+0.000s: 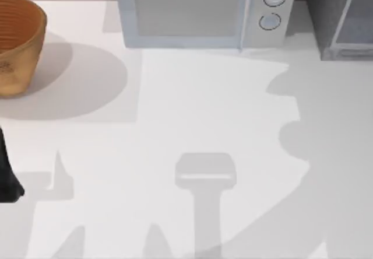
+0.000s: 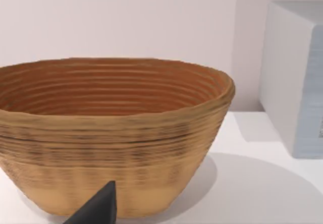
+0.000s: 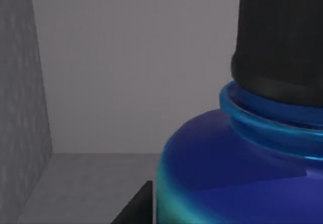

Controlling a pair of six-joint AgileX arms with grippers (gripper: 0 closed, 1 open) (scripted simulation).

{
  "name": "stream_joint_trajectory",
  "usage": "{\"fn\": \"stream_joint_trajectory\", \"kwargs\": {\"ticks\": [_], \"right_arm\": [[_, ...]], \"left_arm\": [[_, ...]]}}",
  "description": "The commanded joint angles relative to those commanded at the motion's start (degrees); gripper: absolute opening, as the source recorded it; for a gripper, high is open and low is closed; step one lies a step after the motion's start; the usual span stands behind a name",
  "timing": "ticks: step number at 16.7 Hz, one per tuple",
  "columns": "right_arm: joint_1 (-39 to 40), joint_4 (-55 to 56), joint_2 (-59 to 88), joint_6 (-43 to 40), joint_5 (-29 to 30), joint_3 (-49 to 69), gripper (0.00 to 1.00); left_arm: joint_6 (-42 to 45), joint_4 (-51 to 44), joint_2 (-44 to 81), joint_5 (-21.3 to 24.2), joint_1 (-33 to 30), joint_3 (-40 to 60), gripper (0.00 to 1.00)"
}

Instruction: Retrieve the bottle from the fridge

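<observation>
The bottle (image 3: pixel 237 168) is very close in the right wrist view, with a teal and blue body, a bright blue ring and a black cap (image 3: pixel 280 37). It stands on a grey floor between grey inner walls of the fridge (image 3: pixel 20 98). A dark part of my right gripper (image 3: pixel 135 208) juts in just beside the bottle's shoulder. In the top view the fridge (image 1: pixel 341 14) is the dark grey cabinet at the back right, and its pale-framed door (image 1: pixel 348 48) stands at an angle. My left arm (image 1: pixel 7 174) is parked at the table's left edge.
A woven brown basket (image 1: pixel 17 43) sits at the back left, and the left wrist view faces its side (image 2: pixel 111 133) with a dark tip of my left gripper (image 2: pixel 98 208) before it. A wide pale microwave (image 1: pixel 198 11) with two round knobs stands at the back middle.
</observation>
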Motion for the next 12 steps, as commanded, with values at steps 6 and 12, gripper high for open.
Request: {"fn": "stream_joint_trajectory", "kwargs": {"ticks": [6, 12], "right_arm": [[-2.11, 6.27, -9.54, 0.08, -2.25, -16.9, 0.0], [-2.17, 7.32, -10.72, 0.18, -2.59, -18.81, 0.0]], "left_arm": [[0.0, 0.0, 0.0, 0.0, 0.0, 0.0, 1.0], [0.0, 0.0, 0.0, 0.0, 0.0, 0.0, 1.0]]}}
